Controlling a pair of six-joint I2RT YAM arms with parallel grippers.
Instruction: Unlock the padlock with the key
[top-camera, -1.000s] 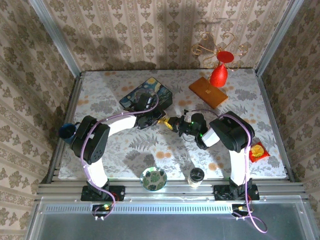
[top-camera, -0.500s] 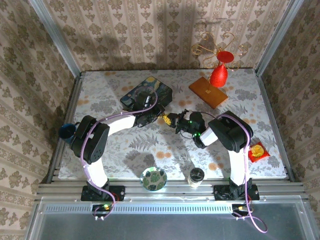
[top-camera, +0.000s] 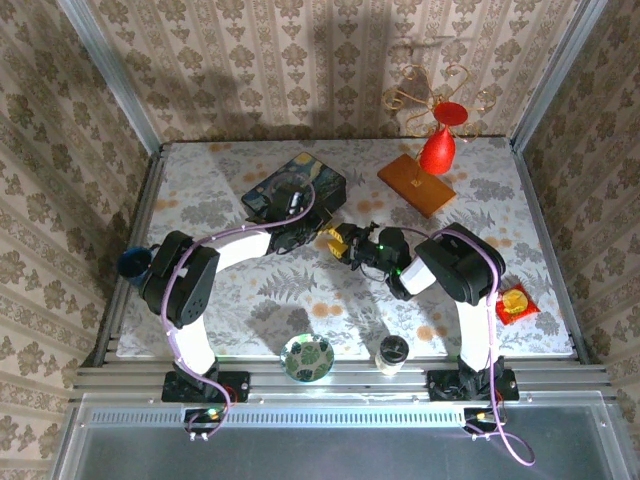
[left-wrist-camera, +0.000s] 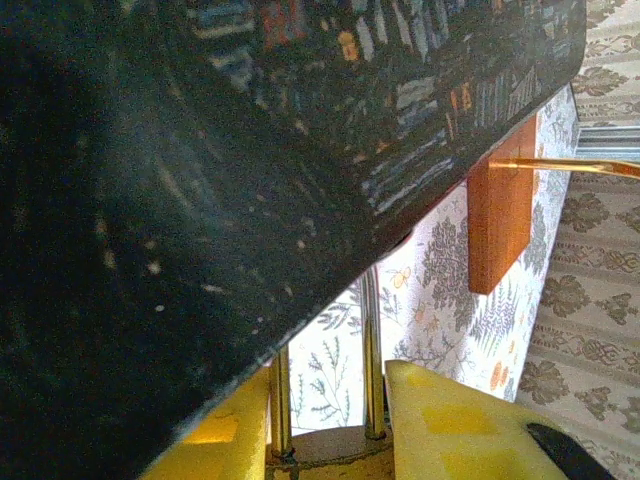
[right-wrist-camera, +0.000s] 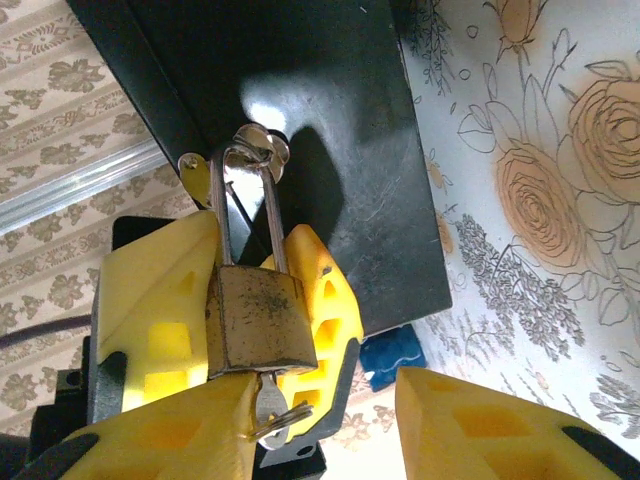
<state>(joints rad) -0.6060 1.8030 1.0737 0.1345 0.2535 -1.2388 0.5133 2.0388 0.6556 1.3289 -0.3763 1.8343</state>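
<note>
Beside the dark painted box, the left gripper is clamped on the padlock: its yellow fingers press the brass body from both sides. The shackle goes up through a hasp on the box, and both its legs sit in the body. Under the body the key sticks out. To the right, the right gripper has its jaws well apart; one finger is just beside the key, touching or not I cannot tell.

Bright even light, soft shadows; left wrist view dim, blurred.
</note>
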